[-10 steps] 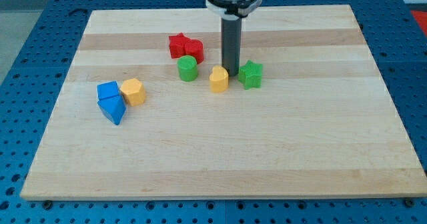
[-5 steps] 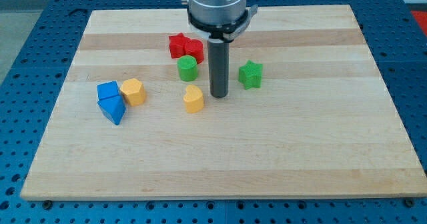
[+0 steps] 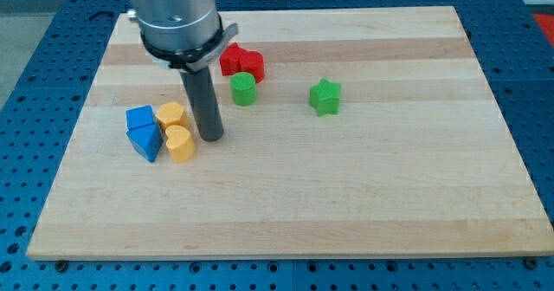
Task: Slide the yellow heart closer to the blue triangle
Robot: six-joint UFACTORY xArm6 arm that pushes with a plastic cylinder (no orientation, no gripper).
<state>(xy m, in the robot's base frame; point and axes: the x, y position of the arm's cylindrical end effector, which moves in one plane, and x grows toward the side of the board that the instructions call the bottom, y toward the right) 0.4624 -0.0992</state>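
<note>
The yellow heart (image 3: 180, 143) lies on the wooden board (image 3: 346, 196) at the view's left, right beside the blue triangle (image 3: 145, 141), about touching its right side. My tip (image 3: 210, 137) rests just to the right of the heart, close to it. A blue cube (image 3: 138, 118) sits directly above the triangle, and a yellow hexagon (image 3: 170, 114) sits just above the heart. The rod rises from the tip to the arm's grey body at the view's top left.
A green cylinder (image 3: 243, 89) stands up and right of my tip. Two red blocks (image 3: 240, 61), one a star, lie above it. A green star (image 3: 325, 96) sits right of centre.
My tip has swept from the board's centre to the left, pushing the yellow heart down and left until it lies beside the blue triangle. The other blocks have stayed put.
</note>
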